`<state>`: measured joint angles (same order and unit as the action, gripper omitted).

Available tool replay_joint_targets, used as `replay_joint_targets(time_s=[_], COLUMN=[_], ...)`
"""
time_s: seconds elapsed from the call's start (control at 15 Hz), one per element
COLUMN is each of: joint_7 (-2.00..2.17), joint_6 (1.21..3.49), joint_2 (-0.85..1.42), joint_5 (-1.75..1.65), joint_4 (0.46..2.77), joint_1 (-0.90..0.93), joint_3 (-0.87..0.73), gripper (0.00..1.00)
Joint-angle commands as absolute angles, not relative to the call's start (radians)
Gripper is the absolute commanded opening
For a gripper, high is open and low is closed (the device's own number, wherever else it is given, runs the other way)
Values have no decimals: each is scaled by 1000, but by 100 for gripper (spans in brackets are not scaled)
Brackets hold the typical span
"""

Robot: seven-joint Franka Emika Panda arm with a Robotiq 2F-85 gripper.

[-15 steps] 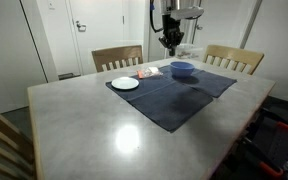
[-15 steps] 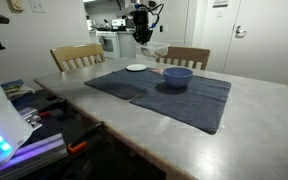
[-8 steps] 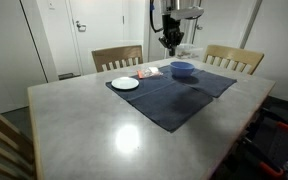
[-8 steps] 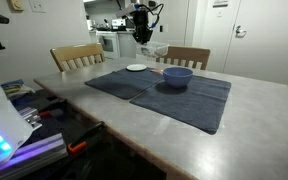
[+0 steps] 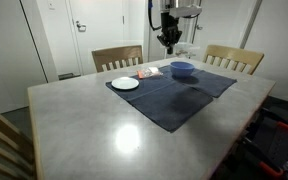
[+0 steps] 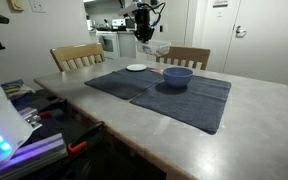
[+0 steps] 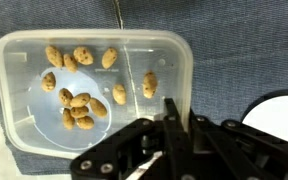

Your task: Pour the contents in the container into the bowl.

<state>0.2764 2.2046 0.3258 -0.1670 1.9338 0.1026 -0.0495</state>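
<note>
My gripper (image 7: 174, 108) is shut on the right-hand wall of the clear plastic container (image 7: 134, 55). The container holds several small brown nut-like pieces (image 7: 79, 105). In both exterior views the gripper (image 5: 169, 40) (image 6: 142, 33) holds the container (image 6: 159, 47) in the air above the far side of the table. The blue bowl (image 5: 182, 69) (image 6: 177, 76) stands on the dark blue mat, below and a little to the side of the container. The bowl shows through the container in the wrist view.
A flat white plate (image 5: 125, 83) (image 6: 136, 68) lies on the dark blue mats (image 5: 174, 95); its edge shows in the wrist view (image 7: 279, 112). A whitish wrapper (image 5: 149, 72) lies between plate and bowl. Wooden chairs (image 5: 117, 57) stand behind the table.
The gripper has risen very slightly with the container in it. Nothing else has moved.
</note>
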Motion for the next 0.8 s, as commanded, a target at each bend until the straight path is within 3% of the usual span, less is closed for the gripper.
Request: replay_joint_targets(time_s=[0.0,0.73], joint_7=[169,-223], joint_6=[2229,2304], joint_2=[341,339], joint_5=[-103,180], joint_4=[1892,1880], joint_1=[48,-81], joint_3=[-33,11], gripper=[2,2])
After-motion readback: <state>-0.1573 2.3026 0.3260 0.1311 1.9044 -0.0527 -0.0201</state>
